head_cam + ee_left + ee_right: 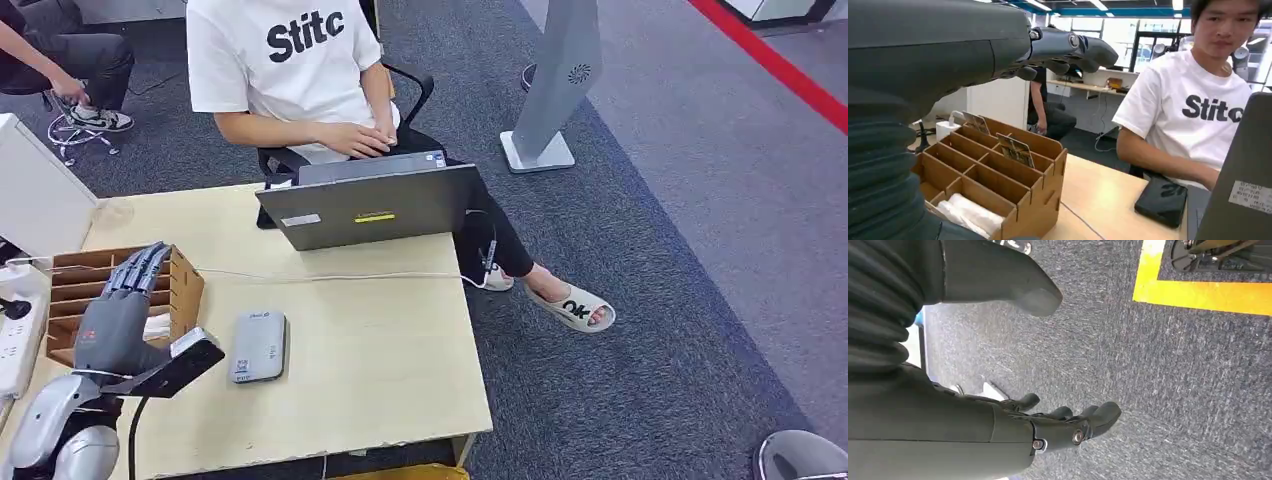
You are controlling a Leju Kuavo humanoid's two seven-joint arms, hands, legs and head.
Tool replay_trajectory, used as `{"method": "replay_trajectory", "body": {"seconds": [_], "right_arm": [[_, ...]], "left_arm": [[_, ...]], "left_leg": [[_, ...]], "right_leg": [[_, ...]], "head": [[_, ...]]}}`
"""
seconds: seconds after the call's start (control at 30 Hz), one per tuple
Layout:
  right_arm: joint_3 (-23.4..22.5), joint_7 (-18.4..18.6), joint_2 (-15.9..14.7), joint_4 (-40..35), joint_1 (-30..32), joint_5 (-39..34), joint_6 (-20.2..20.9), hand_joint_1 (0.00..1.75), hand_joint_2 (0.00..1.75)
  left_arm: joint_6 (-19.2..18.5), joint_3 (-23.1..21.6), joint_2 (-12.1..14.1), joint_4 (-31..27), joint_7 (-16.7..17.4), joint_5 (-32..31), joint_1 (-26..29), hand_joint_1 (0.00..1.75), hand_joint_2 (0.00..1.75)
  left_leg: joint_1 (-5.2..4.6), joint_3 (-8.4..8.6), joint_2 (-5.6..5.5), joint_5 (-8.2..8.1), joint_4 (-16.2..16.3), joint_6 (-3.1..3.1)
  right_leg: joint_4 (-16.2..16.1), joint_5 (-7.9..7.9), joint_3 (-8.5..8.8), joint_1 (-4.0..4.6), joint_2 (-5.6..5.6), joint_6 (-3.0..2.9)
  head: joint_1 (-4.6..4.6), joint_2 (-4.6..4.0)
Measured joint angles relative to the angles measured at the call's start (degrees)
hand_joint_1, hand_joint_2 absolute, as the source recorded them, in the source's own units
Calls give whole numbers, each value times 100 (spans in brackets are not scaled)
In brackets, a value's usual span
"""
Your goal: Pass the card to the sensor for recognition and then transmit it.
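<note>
The person's (290,70) white shirt reads "Stitc"; a sandal (572,306) reads "OK". The left hand (120,305) is raised above the wooden organizer (185,290) near the table's (380,370) left edge, fingers extended and apart, holding nothing. Cards (1015,149) stand upright in the organizer's compartments, below the hand. The grey sensor (258,346) lies flat just beside the organizer. The right hand (1068,425) hangs over carpet, fingers loosely extended, empty.

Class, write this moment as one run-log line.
left hand: open, over slotted wooden card box | right hand: empty, hanging | flat grey sensor: untouched
</note>
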Motion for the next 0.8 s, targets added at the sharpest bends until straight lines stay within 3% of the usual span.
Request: {"method": "replay_trajectory", "body": {"seconds": [0.33, 0.67, 0.8], "right_arm": [[-98, 4, 0, 0, 1, -4, 0, 0, 175], [-225, 50, 0, 0, 2, 9, -4, 0, 175], [-253, 52, 2, 0, 1, 41, -11, 0, 175]], "left_arm": [[-105, -24, 245, 92, 186, -57, 30, 0, 175], [-614, -46, 795, 347, 867, -588, -48, 0, 175], [-706, -48, 885, 507, 933, -641, -134, 0, 175]], "left_leg": [[-1, 0, 0, 0, 0, 0], [1, 0, 1, 1, 0, -1], [0, 0, 1, 1, 0, -1]], "right_leg": [[0, 0, 0, 0, 0, 0], [0, 0, -4, 1, 1, 0], [0, 0, -2, 1, 2, 0]], "head": [[0, 0], [0, 0], [0, 0]]}}
